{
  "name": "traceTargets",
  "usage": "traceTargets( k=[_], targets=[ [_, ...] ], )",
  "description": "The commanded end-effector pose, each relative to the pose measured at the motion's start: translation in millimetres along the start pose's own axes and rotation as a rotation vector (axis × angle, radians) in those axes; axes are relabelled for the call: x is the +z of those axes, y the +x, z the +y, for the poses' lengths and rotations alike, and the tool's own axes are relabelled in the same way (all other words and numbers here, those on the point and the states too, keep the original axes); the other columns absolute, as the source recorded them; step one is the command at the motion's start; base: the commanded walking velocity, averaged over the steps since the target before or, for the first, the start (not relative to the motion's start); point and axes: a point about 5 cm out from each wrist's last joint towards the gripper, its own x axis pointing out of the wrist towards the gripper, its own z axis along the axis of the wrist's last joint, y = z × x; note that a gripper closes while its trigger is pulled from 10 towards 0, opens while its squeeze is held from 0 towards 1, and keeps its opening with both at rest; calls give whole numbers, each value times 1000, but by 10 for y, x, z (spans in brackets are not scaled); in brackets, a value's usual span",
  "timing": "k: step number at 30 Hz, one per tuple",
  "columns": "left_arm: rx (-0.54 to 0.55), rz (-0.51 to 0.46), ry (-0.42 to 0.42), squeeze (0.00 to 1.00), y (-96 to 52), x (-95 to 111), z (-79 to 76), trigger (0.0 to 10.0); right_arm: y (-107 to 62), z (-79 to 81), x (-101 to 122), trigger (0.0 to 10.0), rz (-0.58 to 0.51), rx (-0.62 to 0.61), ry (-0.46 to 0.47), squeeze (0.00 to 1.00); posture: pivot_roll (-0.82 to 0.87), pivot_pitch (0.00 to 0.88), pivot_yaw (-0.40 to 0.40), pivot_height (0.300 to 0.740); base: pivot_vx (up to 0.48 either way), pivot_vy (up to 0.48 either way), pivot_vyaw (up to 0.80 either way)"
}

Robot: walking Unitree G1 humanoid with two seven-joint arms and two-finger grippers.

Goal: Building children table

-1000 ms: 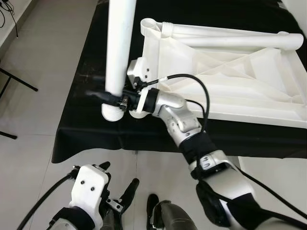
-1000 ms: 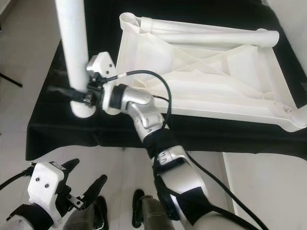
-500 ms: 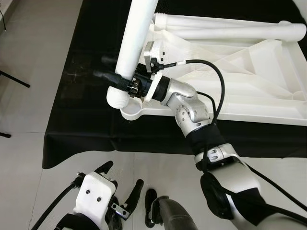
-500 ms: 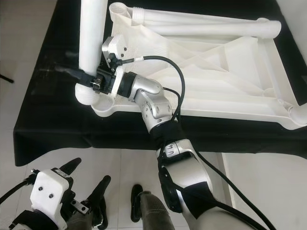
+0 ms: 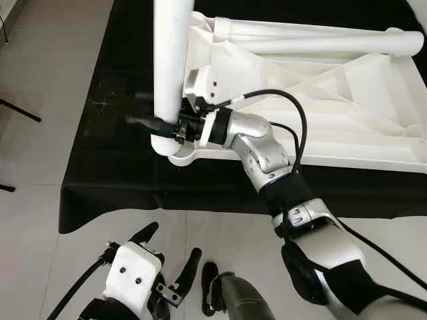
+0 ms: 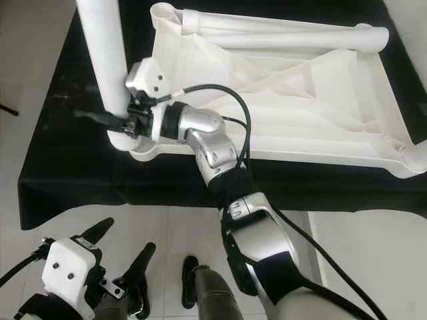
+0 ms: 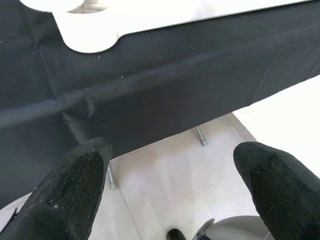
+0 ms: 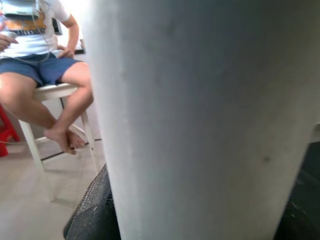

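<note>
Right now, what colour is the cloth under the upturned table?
Black cloth, plain, clearest in the left eye view.

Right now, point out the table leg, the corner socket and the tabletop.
table leg (image 5: 170, 60), left eye view, mid shaft.
corner socket (image 5: 187, 157), left eye view, round rim.
tabletop (image 6: 320, 120), right eye view, ribbed underside.

The white table leg (image 5: 170, 60) runs off the top edge; its foot hides the corner socket (image 5: 181, 155).
</note>
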Motion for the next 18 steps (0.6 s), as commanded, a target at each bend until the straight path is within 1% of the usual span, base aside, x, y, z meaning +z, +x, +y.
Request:
traceTargets(
  k=[1,6,8,9,10,12,13,15,18],
  targets=[
    [-4,22,-17,0,-36,-61,-30,10000,-61,21,-242,10000,114,-12,61,0,-153,368,-123,740,0,0,0],
    [-6,19,-20,0,-39,-70,-37,10000,-90,-4,-220,10000,107,-1,76,0,-155,368,-126,740,0,0,0],
    [-7,18,-21,0,-41,-79,-45,10000,-147,22,-170,10000,68,79,104,0,-155,366,-125,740,0,0,0],
    [-7,18,-21,0,-41,-79,-45,10000,-147,22,-170,10000,68,79,104,0,-155,366,-125,740,0,0,0],
    [-6,17,-21,0,-42,-83,-48,10000,-169,40,-159,10000,60,112,108,0,-155,366,-125,740,0,0,0],
    [-6,17,-21,0,-42,-83,-48,10000,-169,40,-159,10000,60,112,108,0,-155,366,-125,740,0,0,0],
    [-6,18,-22,0,-43,-89,-50,10000,-190,78,-170,10000,68,151,94,0,-151,360,-122,740,0,0,0],
    [-7,17,-21,0,-41,-104,-50,10000,-192,135,-222,10000,99,187,80,0,-154,360,-123,740,0,0,0],
    [-8,16,-20,0,-40,-118,-50,10000,-181,134,-259,10000,128,176,73,0,-152,355,-120,740,0,0,0]
  ],
)
